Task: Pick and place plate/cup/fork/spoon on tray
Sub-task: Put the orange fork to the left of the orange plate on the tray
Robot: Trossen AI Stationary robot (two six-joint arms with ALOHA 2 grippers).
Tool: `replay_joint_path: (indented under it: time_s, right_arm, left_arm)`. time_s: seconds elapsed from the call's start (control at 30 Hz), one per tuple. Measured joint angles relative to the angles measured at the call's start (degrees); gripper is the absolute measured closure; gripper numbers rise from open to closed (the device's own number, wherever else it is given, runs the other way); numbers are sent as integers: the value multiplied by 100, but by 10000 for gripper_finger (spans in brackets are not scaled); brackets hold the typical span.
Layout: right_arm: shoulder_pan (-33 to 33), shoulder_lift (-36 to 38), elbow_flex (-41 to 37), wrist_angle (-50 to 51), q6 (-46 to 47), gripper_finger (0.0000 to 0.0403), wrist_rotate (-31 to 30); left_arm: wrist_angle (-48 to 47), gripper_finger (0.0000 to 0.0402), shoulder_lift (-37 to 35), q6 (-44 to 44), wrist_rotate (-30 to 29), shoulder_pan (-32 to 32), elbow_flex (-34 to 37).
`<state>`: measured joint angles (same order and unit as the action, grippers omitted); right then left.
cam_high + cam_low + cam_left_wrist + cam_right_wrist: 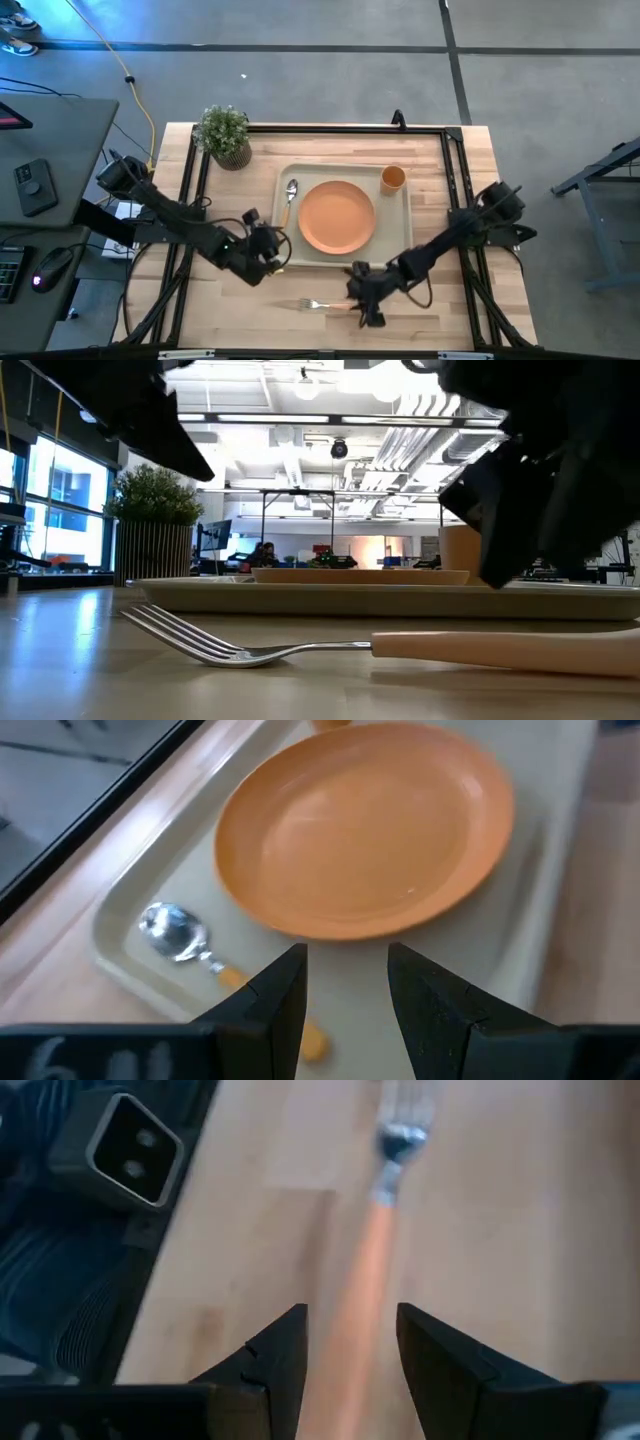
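Observation:
The beige tray (395, 232) lies mid-table. On it lie the orange plate (336, 217), the orange cup (393, 178) at its far right corner, and the spoon (291, 195) along its left side. The fork (322, 304) lies flat on the table in front of the tray, tines toward the left. My right gripper (362, 300) is open just above the fork's handle (372, 1270), one finger on either side, touching nothing. My left gripper (272, 250) is open and empty at the tray's near left corner, facing the plate (365, 825) and spoon (180, 935).
A potted plant (224, 135) stands at the table's far left, beyond the tray. A black frame rail (330, 128) runs along the far edge and down both sides. Bare wood lies in front of the tray on both sides of the fork.

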<state>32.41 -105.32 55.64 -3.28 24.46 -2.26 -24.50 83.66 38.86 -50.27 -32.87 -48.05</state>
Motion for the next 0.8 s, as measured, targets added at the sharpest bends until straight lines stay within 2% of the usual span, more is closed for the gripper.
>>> replay_joint_path:
  time_s: [0.3, 0.63, 0.8]
  right_arm:
    - [97, -956, 1324, 1122, -241, 258, 147]
    - [93, -933, 1694, 1874, -784, 258, -551]
    - [24, -935, 1668, 2298, -654, 258, -564]
  left_arm:
    - [72, 271, 0, -8, 77, -71, 0]
    - [37, 271, 0, -3, 27, -210, 0]
    - [40, 271, 0, 10, -42, -193, 0]
